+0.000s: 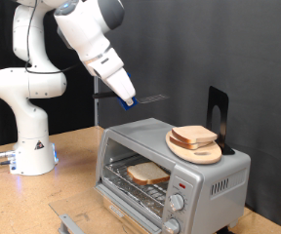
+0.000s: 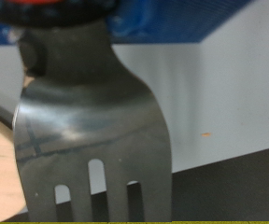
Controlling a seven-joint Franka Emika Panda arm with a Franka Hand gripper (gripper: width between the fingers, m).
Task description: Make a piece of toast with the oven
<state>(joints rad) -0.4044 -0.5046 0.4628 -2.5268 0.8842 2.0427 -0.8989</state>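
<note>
White Franka arm is bent at the elbow, its forearm slanting down from the 11 o'clock corner of the exterior view toward centre. The claw (image 1: 128, 98) hangs above the small silver-grey boxy toaster oven (image 1: 214, 181), off its top at about 10 o'clock.

Claw is clamped on the handle of a flat black slotted spatula (image 1: 152, 97); in the exterior view the blade sticks out level toward 3 o'clock. The wrist view shows the spatula (image 2: 90, 131) blade close up, with slots cut in its far end.

Oven door is open. One squarish pale bread slice with a tan crust (image 1: 146, 174) lies on the wire rack inside. A round wooden plate (image 1: 192, 148) sits on the oven roof, carrying two more stacked bread slices (image 1: 195, 135). Oven stands on the wooden tabletop (image 1: 72, 185).
</note>
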